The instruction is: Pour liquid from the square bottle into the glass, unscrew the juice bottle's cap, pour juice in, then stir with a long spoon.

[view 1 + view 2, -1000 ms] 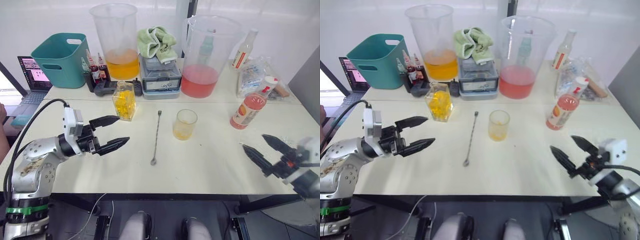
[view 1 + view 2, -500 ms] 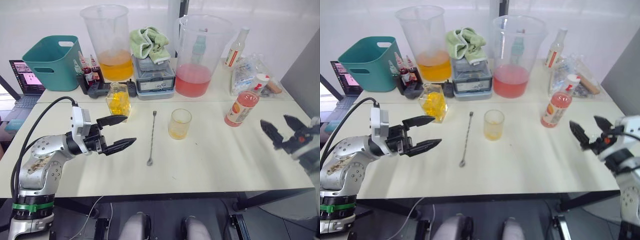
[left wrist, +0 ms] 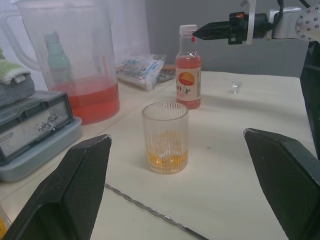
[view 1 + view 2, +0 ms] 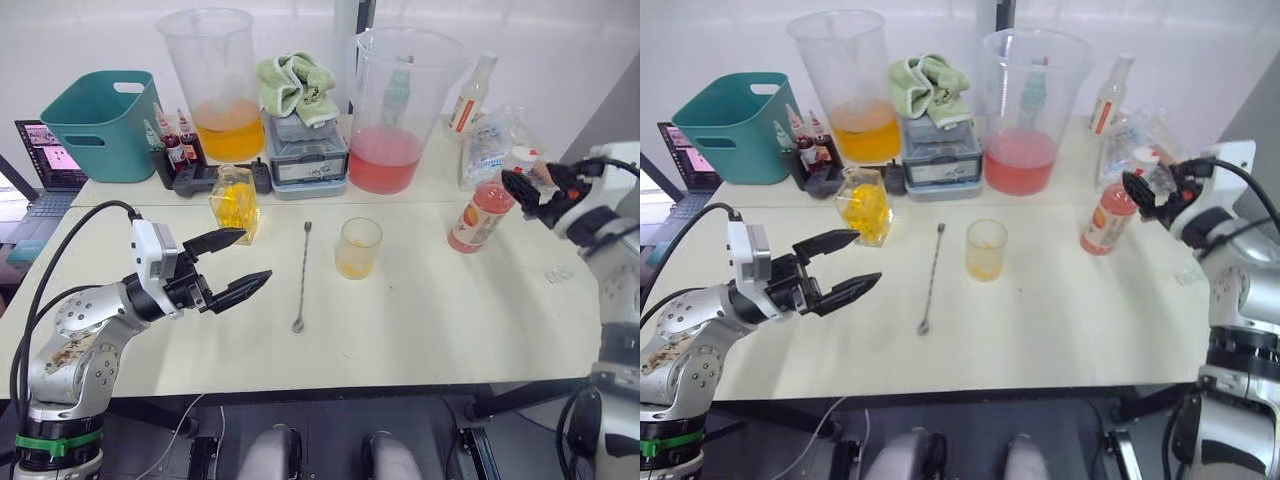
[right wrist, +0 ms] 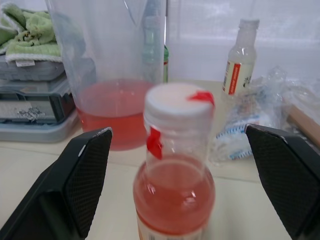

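Note:
The juice bottle [image 4: 482, 212], pink with a white cap [image 5: 177, 106], stands at the table's right. My right gripper [image 4: 527, 181] is open at cap height, one finger on each side of the cap [image 4: 522, 156] without touching. The glass [image 4: 358, 248], with a little yellow liquid, stands mid-table. Left of it the long spoon [image 4: 301, 278] lies flat. The square bottle [image 4: 233, 200] with yellow contents stands farther left. My left gripper [image 4: 255, 256] hovers open and empty in front of the square bottle, pointing at the glass [image 3: 165, 137].
Along the back stand a teal basket [image 4: 100, 120], dropper bottles [image 4: 170, 145], a beaker of orange liquid [image 4: 222, 85], a grey box [image 4: 310, 155] under a green cloth, a beaker of pink liquid [image 4: 395, 110], a slim bottle [image 4: 470, 95] and a plastic bag [image 4: 495, 140]. A small clear piece [image 4: 557, 272] lies right.
My right gripper has risen from near the table's front right edge and moved back to the juice bottle's cap. The left gripper has stayed about where it was; the camera shifted.

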